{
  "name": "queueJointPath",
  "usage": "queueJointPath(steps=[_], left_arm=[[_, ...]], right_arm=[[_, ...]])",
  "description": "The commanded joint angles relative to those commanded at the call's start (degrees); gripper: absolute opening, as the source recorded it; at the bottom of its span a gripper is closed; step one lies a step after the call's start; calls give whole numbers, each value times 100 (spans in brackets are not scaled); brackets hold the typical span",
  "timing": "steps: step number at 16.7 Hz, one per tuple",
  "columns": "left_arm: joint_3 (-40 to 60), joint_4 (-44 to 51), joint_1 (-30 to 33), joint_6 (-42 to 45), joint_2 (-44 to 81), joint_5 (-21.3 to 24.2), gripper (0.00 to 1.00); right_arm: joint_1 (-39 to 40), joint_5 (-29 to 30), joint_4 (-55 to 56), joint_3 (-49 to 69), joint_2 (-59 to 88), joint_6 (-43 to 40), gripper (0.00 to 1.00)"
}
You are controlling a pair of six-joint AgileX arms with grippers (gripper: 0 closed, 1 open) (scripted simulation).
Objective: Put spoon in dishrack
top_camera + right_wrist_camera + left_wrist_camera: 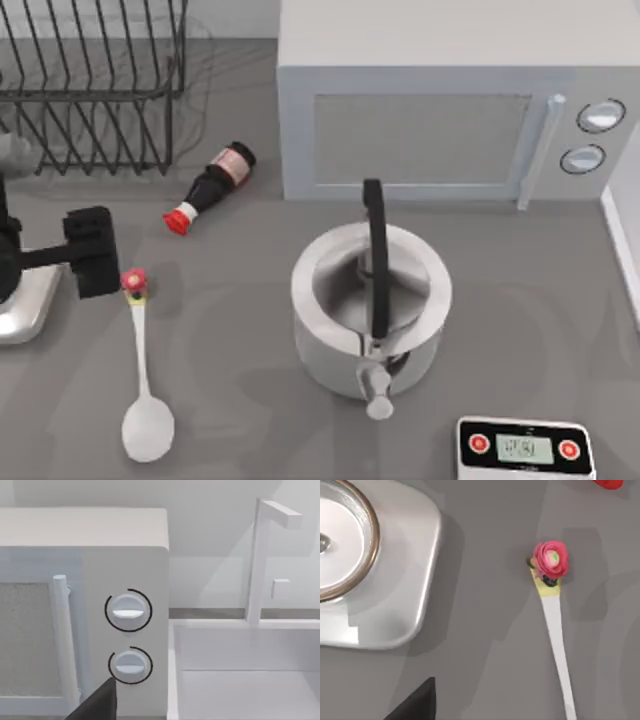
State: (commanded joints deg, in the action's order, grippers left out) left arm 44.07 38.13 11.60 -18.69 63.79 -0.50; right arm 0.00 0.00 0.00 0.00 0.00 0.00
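The white spoon (142, 350) lies flat on the grey table at the front left. Its oval bowl (148, 428) points to the front edge and its red knob (134, 282) to the back. The left wrist view looks straight down on the red knob (551, 559) and the thin handle (557, 635). My left gripper (98, 254) hovers just left of the knob, apart from the spoon. The black wire dishrack (90, 85) stands at the back left, behind the gripper. A dark edge of my right gripper (97, 705) faces the microwave, well away from the spoon.
A dark bottle (212, 187) with a red cap lies between the dishrack and the spoon. A steel pot (370, 300) with a black handle stands mid-table, a white microwave (450, 110) behind it. A silver dish with a round lid sits at the left edge, a digital scale front right.
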Motion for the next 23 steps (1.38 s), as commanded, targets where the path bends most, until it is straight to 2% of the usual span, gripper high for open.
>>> queueJointPath(steps=[6, 11, 18, 23], left_arm=[[1908, 1609, 502, -818, 2644, 0, 100], [2721, 2212, 705, -1148, 3687, 19, 100], [2673, 2132, 687, -1145, 3747, 20, 100], [2054, 958, 688, -1126, 4256, 22, 100]], right_arm=[[0, 0, 0, 0, 0, 0, 100], [0, 0, 0, 0, 0, 0, 100], [0, 0, 0, 0, 0, 0, 100], [0, 0, 0, 0, 0, 0, 100]])
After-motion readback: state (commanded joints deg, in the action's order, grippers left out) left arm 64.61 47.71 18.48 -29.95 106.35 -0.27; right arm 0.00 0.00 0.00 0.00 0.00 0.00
